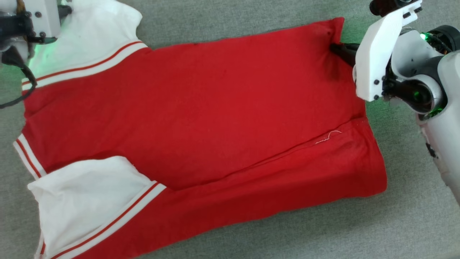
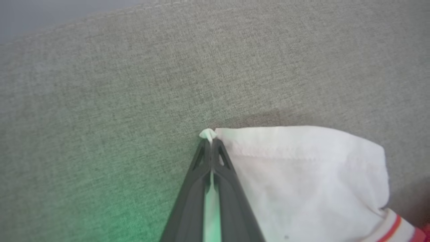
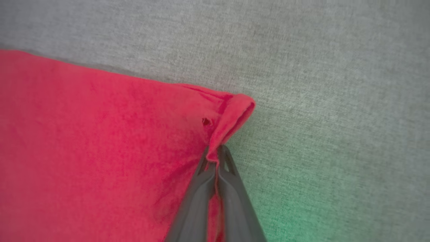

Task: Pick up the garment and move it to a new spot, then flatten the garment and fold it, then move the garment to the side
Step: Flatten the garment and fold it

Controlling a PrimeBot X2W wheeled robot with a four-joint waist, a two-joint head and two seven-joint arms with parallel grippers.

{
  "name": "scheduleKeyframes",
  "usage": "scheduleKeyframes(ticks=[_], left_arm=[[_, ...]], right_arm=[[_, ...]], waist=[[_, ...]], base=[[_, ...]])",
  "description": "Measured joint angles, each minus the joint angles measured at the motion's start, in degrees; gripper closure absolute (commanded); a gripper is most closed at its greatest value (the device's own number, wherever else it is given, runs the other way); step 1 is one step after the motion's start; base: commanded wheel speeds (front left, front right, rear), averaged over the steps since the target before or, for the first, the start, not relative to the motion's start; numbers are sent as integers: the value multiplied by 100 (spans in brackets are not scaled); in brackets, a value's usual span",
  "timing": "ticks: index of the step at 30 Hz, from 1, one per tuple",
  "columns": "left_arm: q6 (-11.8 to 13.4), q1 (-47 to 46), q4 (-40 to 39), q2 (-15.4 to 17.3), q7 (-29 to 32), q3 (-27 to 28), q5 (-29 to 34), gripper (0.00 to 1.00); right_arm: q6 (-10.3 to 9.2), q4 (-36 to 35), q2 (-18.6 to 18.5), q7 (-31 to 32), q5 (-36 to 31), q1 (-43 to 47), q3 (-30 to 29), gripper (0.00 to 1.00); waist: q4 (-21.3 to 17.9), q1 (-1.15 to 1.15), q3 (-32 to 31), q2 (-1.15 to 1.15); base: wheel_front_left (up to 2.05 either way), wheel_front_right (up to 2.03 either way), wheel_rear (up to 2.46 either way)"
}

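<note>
Where: the garment (image 1: pixel 201 108) lies spread on the grey cloth surface (image 1: pixel 251 233). Its plain red side is up with no lettering showing, the neck end to the left and the hem to the right.
Left fingers (image 2: pixel 215 153): together, clamped on the very corner of the far sleeve (image 2: pixel 302 174). A small white nub pokes out past the tips.
Right fingers (image 3: pixel 225 161): together as well, pinching the far hem corner (image 3: pixel 235 114), which curls into a little roll just above the tips.
Done, by the look of it: the garment is placed and flattened. The near long side is already folded in, so the flap (image 1: pixel 287 172) lies over the body with a crease running across to the hem. The near sleeve (image 1: pixel 86 194) sits on top of the red.
In hand: I'd call this the second lengthwise fold. Both ends of the far edge are gripped, and the cloth looks low on the surface, not lifted.
Left to do: carry the far edge over towards the near side. After that probably comes a fold across the length, and then the whole bundle goes off to the side.
Watch: both grips take very little cloth. The sleeve nub looks the likelier to slip, and uneven travel between the two arms would skew the panel.
</note>
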Motion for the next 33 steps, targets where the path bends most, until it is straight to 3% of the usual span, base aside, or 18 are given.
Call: scheduleKeyframes(ticks=[14, 21, 26, 30, 33], left_arm=[[-224, 9, 36, -218, -394, 79, -180, 100], [-271, 154, -427, -94, -377, 27, -292, 100], [-270, 581, -1214, 167, -345, -34, -391, 100], [12, 1151, -2296, 517, -296, -24, -534, 100], [417, 1647, -3346, 988, -302, -7, -575, 100]], right_arm=[[3, 327, -642, -1037, 320, -167, 724, 100], [3, 24, -1217, -1443, 543, 168, 977, 100], [3, -276, -1664, -1667, 724, 608, 1040, 100], [2, -565, -1979, -1733, 820, 1053, 1004, 100], [2, -806, -2173, -1773, 879, 1450, 917, 100]], waist=[[314, 0, -441, 0], [617, 0, -832, 0], [849, 0, -1156, 0], [1027, 0, -1430, 0], [1149, 0, -1628, 0]], base=[[0, 0, 0], [0, 0, 0], [0, 0, 0], [0, 0, 0], [0, 0, 0]])
